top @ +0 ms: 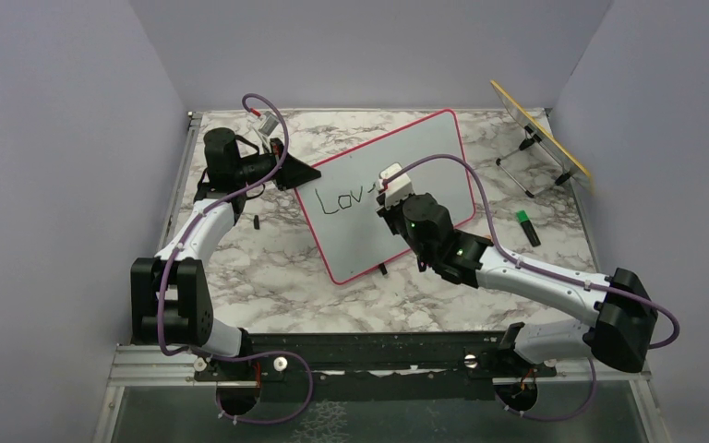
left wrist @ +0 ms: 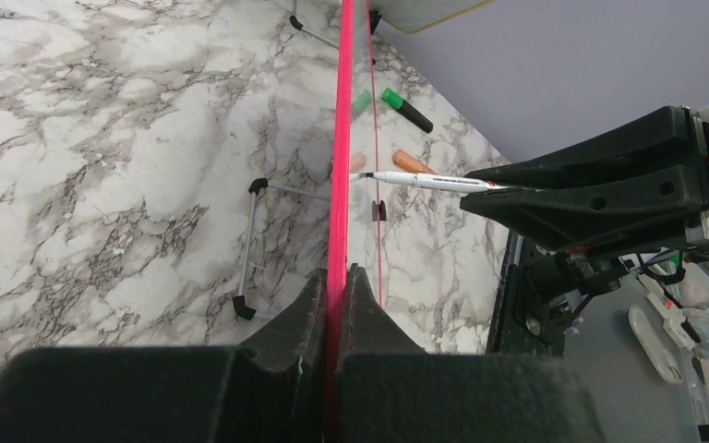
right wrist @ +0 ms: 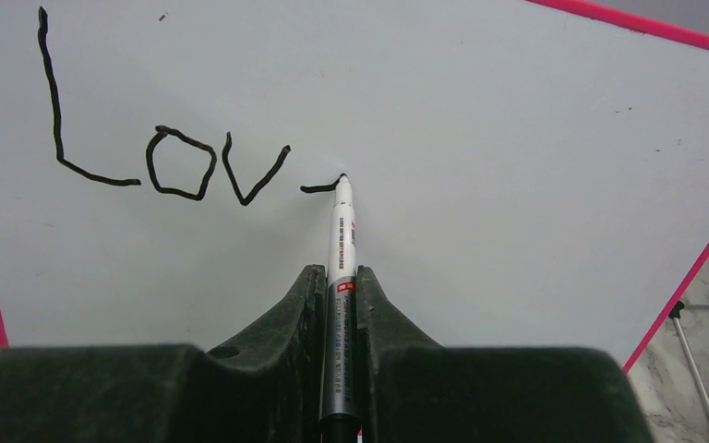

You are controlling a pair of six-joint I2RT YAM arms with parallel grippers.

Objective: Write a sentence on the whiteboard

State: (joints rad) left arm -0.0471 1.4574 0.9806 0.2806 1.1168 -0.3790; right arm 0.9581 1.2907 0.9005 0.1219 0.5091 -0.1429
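Work on the whiteboard [top: 351, 245] stands at three letters and a short stroke: we read the writing [right wrist: 180, 166] as "Lov" in black, followed by a small dash that curls up at its right end. We see the board near the middle of the marble table [top: 268, 268], propped at a tilt, its pink frame running all round and its written face turned up and toward the near side. The left gripper [left wrist: 336, 281] has its jaws clamped on the board's left edge. From the left wrist we look straight along the pink frame, which sits pinched between the two black fingers. The right gripper [right wrist: 340, 277] has its jaws closed tight on a white-barrelled marker [right wrist: 341, 231], held lengthwise between the fingers with the tip pointing away from the wrist. That tip touches the board at the upper end of the small stroke, just right of the "v". Beyond the board, at the far right corner of the table, we see a yellow-edged panel [top: 540, 132] leaning on a wire stand. Nearer us on that side a green-capped pen [top: 527, 227] lies flat on the marble, well apart from the board.
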